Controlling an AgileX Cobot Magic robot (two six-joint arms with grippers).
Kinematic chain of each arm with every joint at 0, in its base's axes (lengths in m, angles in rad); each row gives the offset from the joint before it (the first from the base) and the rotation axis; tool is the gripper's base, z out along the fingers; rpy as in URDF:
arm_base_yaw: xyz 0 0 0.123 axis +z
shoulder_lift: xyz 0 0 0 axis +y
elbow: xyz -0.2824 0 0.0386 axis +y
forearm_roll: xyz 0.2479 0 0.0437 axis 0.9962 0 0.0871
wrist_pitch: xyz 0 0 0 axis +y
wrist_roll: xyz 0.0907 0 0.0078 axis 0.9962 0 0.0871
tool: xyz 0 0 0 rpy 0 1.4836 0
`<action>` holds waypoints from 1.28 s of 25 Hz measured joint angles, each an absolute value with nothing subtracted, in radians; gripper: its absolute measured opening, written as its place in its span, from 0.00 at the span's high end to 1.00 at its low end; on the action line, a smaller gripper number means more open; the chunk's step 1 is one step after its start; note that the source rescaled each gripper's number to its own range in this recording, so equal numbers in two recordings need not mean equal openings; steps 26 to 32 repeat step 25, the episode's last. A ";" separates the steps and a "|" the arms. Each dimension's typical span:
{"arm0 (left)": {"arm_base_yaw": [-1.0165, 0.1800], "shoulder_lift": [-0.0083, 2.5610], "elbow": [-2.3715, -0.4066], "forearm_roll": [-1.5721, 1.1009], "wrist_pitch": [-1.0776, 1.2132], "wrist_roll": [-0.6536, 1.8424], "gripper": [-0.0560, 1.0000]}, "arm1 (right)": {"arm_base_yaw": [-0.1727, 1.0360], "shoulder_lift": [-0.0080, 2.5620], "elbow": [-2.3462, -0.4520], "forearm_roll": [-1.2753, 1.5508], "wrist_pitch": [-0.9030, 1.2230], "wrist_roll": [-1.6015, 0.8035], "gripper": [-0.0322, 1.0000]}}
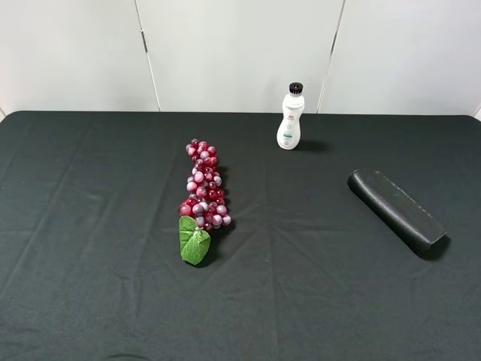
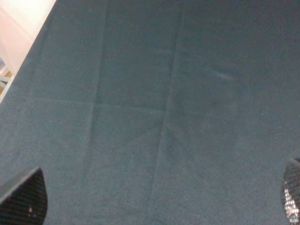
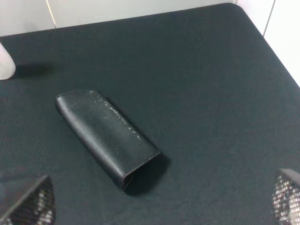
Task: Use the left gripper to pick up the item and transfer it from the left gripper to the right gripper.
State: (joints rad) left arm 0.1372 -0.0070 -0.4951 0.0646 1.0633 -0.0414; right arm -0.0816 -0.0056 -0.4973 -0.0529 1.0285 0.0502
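Note:
The item, a black textured oblong case (image 1: pixel 395 209), lies flat and slantwise on the dark cloth at the right of the table. It also shows in the right wrist view (image 3: pixel 105 133). Neither arm shows in the exterior high view. My right gripper (image 3: pixel 157 201) hangs above and short of the case, its two fingertips (image 3: pixel 28 201) wide apart with nothing between them. My left gripper (image 2: pixel 157 199) is over bare dark cloth, fingertips (image 2: pixel 23 197) wide apart and empty. The case is out of the left wrist view.
A red grape bunch (image 1: pixel 204 188) with a green leaf (image 1: pixel 194 241) lies at mid-table. A white bottle (image 1: pixel 290 116) with a black cap stands at the back; its edge shows in the right wrist view (image 3: pixel 5 61). The table's edge (image 2: pixel 28 51) lies near the left gripper.

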 joint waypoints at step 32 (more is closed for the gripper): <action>0.137 -0.007 -0.495 0.065 1.063 -0.041 0.00 | -0.082 -0.006 -0.497 -0.053 1.021 0.050 0.00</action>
